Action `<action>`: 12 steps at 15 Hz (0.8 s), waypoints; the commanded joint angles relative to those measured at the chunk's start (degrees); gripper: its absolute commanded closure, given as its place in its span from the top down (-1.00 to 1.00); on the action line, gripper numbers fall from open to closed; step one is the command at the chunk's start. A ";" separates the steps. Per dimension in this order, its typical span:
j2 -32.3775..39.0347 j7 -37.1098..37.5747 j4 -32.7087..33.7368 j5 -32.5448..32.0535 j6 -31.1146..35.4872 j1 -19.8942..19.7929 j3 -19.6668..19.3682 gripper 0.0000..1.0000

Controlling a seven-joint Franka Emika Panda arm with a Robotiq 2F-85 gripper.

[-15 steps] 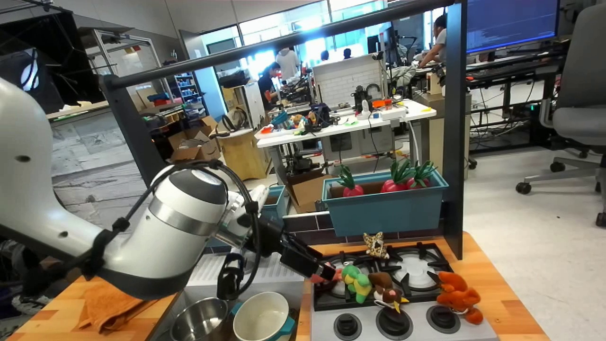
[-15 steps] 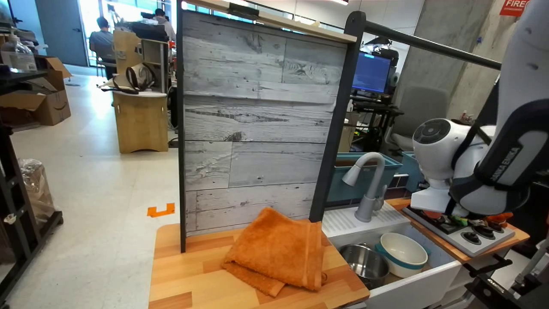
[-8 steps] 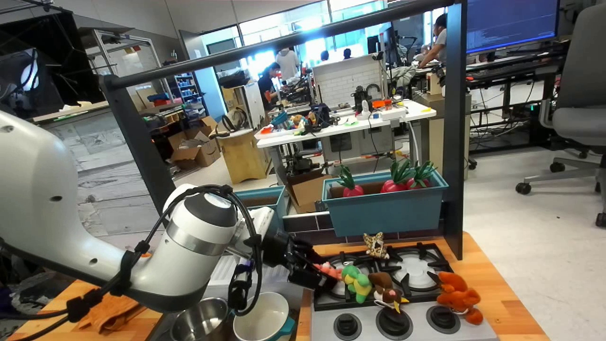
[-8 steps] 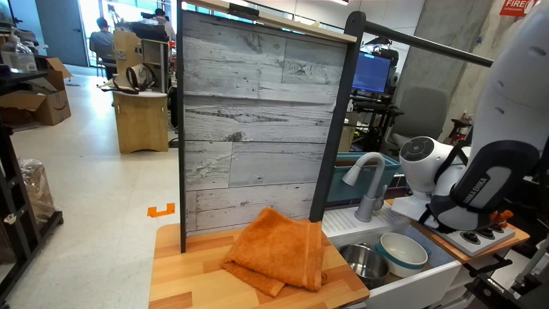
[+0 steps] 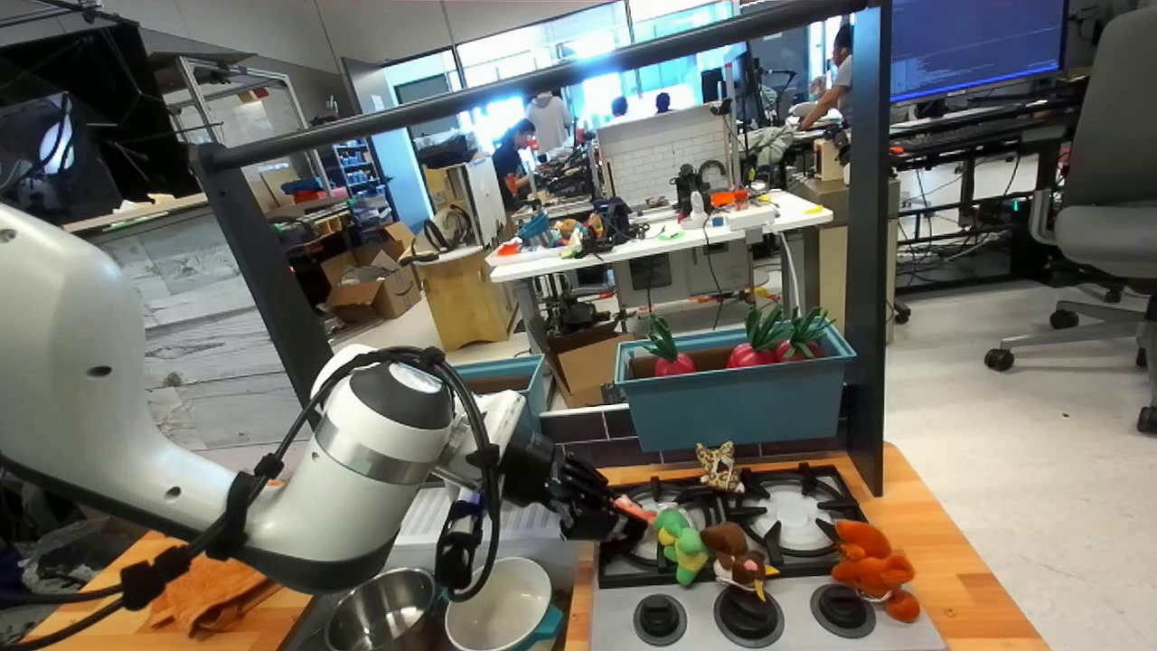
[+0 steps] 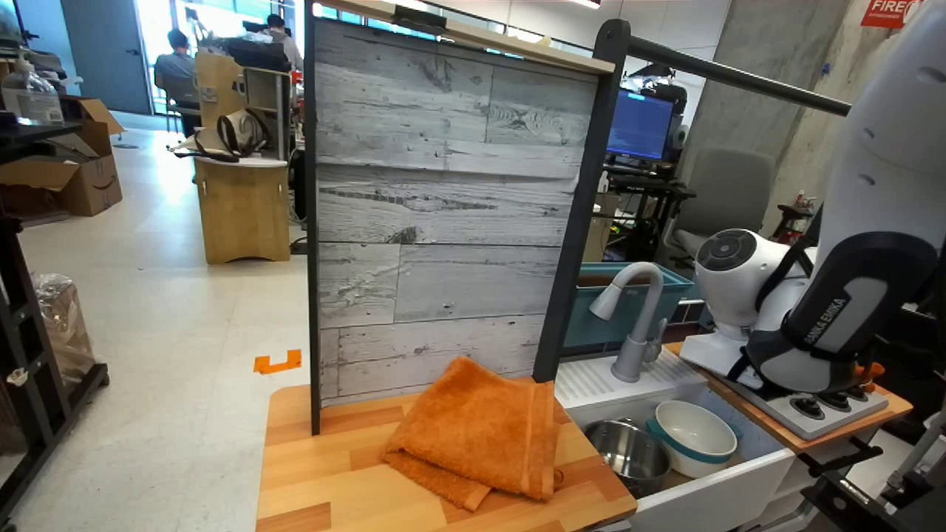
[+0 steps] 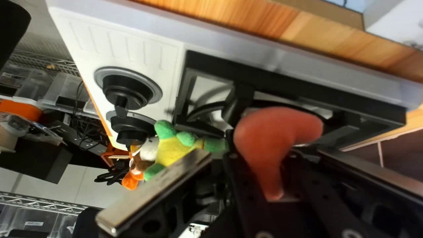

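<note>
Here a black two-fingered gripper (image 7: 264, 154) clasps a curved salmon-pink plush toy (image 7: 269, 132) lengthwise, thick end jutting past the fingertips above a black stove grate (image 7: 297, 87).

The pink toy (image 7: 272, 138) is blurry in the wrist view. The gripper (image 5: 627, 518) covers some of it in an exterior view. In an exterior view, the arm (image 6: 850, 295) hides both. Edges cut off the near metal pot (image 5: 384, 613) and right-hand chair (image 5: 1116, 226) in an exterior view.

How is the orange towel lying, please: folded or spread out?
Folded: in an exterior view, the orange towel shows one layer poking out beneath another.
</note>
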 commanded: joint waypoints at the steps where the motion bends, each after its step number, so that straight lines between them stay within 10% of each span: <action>1: -4.33 -2.78 -5.71 0.37 6.36 2.39 -0.74 -0.96; 12: -14.10 -22.72 -14.99 3.86 14.44 3.27 10.91 -0.92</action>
